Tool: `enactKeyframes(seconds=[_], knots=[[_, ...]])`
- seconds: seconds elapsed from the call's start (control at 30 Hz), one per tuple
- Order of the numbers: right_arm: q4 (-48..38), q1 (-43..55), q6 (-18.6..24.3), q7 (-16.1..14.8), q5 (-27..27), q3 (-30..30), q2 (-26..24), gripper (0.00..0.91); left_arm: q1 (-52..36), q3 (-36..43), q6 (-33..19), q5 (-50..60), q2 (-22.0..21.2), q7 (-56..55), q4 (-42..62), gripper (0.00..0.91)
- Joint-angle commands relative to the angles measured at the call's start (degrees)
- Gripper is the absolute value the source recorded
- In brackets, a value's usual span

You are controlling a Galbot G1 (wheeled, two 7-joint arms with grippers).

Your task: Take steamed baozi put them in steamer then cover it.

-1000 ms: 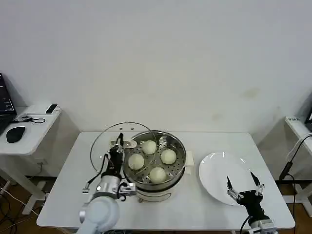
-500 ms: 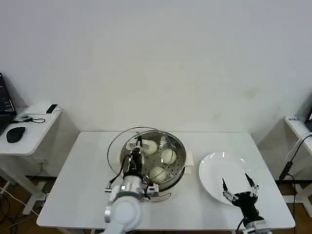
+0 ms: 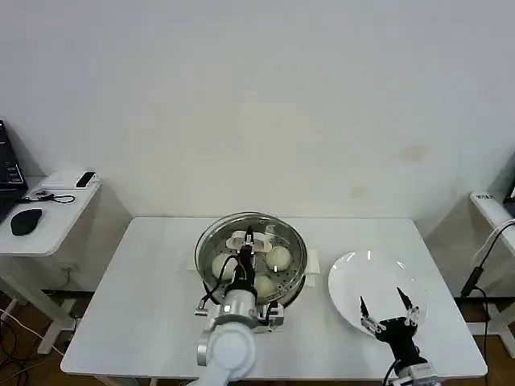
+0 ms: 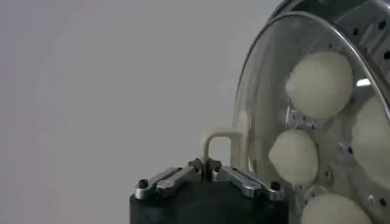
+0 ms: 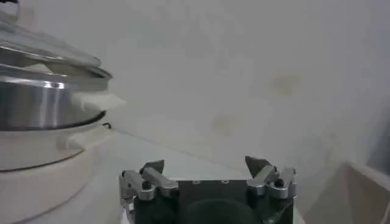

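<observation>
White table point(image 3: 145, 281) stood against a plain off-white wall, w/ a small side desk point(image 3: 48, 217) at the robot's left carrying a black mouse point(image 3: 26, 221) & a few small items. Stainless steamer point(image 3: 290, 285) sat near the table's middle on a white base, its perforated tray showing through the glass; a flat white plate point(image 3: 354, 281) lay just beside it on the robot's right. Steamed baozi point(image 3: 278, 257) were inside the steamer: smooth, cream-white domes, each apart from the next on the tray; three showed clearly in the left wrist view, e.g. one point(image 4: 320, 82) near the rim. The cover point(image 3: 217, 233), clear glass w/ a metal rim, sat over the steamer approx. centred; can't tell whether it was fully seated. Left end effector point(image 3: 248, 241) was above the pot's middle, closed on the cover's white bar handle point(image 4: 214, 143). Right end effector point(image 3: 385, 308) hovered over the plate's near part w/ fingers spread apart, holding nothing, well apart from the steamer.
</observation>
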Motion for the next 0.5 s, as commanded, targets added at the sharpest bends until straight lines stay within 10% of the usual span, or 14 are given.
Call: enactKeyframes(seconds=[0.03,0.5], knots=[[0.0,0.0,0.0,0.1,-0.2,-0.4,0.0,0.907,-0.5,0.8,0.0,2.2,-1.5,0.9,1.2,0.000],[0.1,-0.1,0.0,0.0,0.2,-0.7,-0.1,0.907,-0.3,0.9,-0.2,2.2,-1.8,0.8,1.9,0.000]])
